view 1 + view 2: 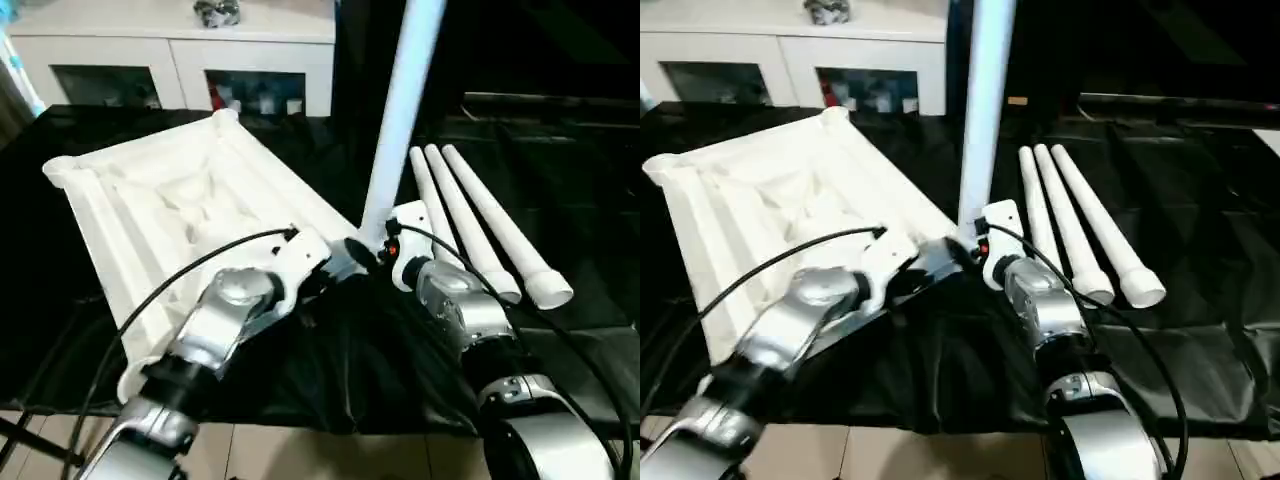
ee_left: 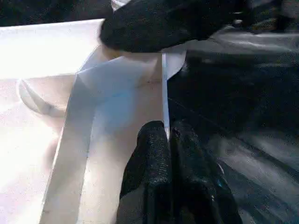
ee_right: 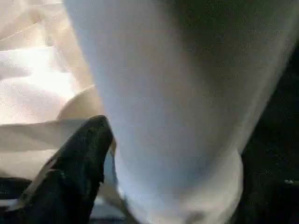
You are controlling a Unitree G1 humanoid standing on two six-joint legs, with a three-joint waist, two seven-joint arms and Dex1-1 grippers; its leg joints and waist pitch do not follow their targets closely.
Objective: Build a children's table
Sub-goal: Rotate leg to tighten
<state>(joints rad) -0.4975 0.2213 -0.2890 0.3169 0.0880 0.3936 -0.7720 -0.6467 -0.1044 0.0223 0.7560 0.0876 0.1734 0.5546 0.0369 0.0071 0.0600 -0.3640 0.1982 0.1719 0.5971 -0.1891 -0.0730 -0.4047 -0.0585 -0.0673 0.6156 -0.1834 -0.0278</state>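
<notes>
The white tabletop (image 1: 170, 200) lies upside down on the black cloth, ribbed underside up. One white leg (image 1: 400, 110) stands upright at its near right corner socket. My left gripper (image 2: 167, 135) is shut on the thin rim of the tabletop just beside that corner. My right gripper (image 1: 372, 250) is at the foot of the upright leg (image 3: 177, 93), with the leg between its jaws. Three more legs (image 1: 480, 225) lie side by side to the right.
A black cloth (image 1: 330, 370) covers the work surface, and its front edge hangs over a tiled floor. A white cabinet with glass doors (image 1: 170, 50) stands behind the tabletop. Black cables run along both forearms.
</notes>
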